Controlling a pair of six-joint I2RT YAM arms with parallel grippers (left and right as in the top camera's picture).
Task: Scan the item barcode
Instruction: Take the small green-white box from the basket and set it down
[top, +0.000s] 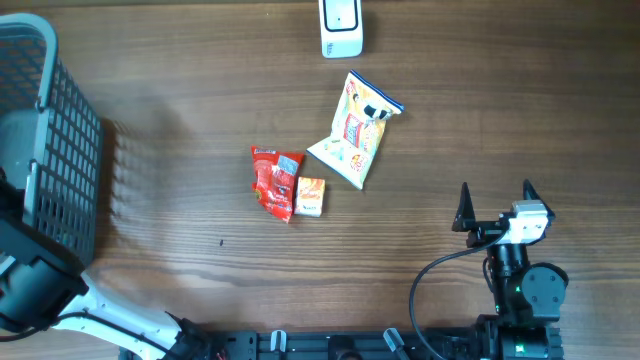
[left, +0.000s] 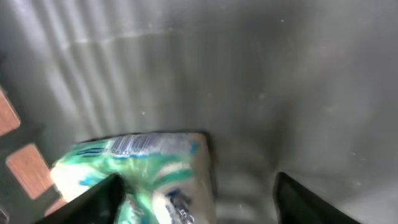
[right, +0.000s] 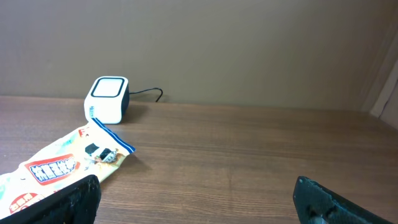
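Left wrist view: left gripper (left: 198, 179) sits in basket (top: 70, 150) at 9 o'clock, fingers apart, green packet (left: 143, 165) beside one finger. Right gripper (top: 496, 188) at 4 o'clock, apart, empty. Scanner (top: 341, 28) at 12 o'clock.

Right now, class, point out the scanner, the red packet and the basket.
scanner (top: 341, 30), overhead view, middle of its white top.
red packet (top: 272, 180), overhead view, middle of the wrapper.
basket (top: 65, 150), overhead view, its grey mesh wall.

Wooden table (top: 200, 80): basket (top: 62, 150), scanner (top: 341, 28), snack bag (top: 355, 130), red packet (top: 272, 178) (crumpled), seemingly a carton (top: 311, 196).
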